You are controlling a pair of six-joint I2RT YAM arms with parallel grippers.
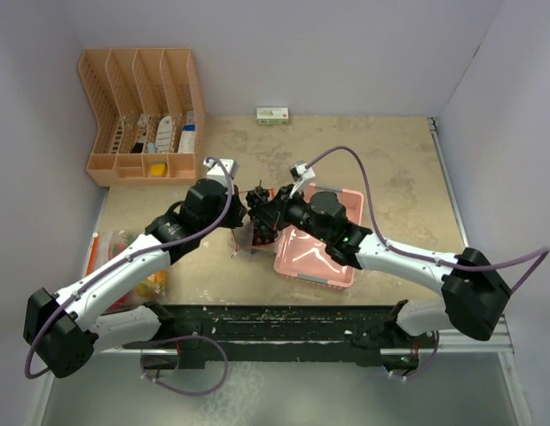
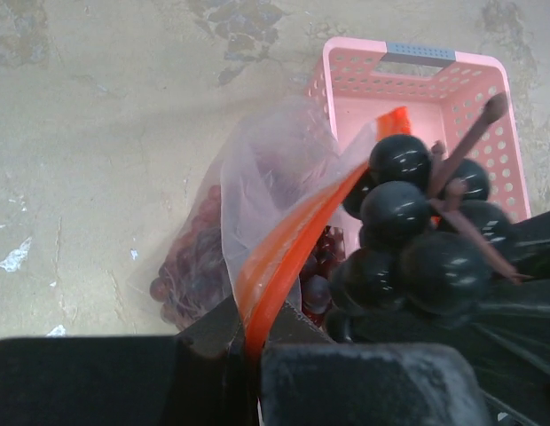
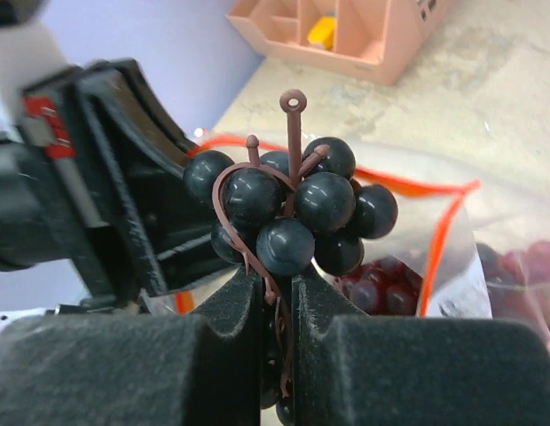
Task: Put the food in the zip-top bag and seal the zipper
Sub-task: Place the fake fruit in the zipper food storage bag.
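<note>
Left wrist view: the zip-top bag (image 2: 266,169) is held up by its orange zipper strip (image 2: 288,253), on which the left gripper (image 2: 253,342) is clamped, and the dark grape bunch (image 3: 288,209), pinched from below by the right gripper (image 3: 277,297) with its stalk upward, is poised just beside the bag's open mouth.

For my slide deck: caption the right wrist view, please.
Right fingers pinch a dark grape bunch at the open zip-top bag holding red grapes.
</note>
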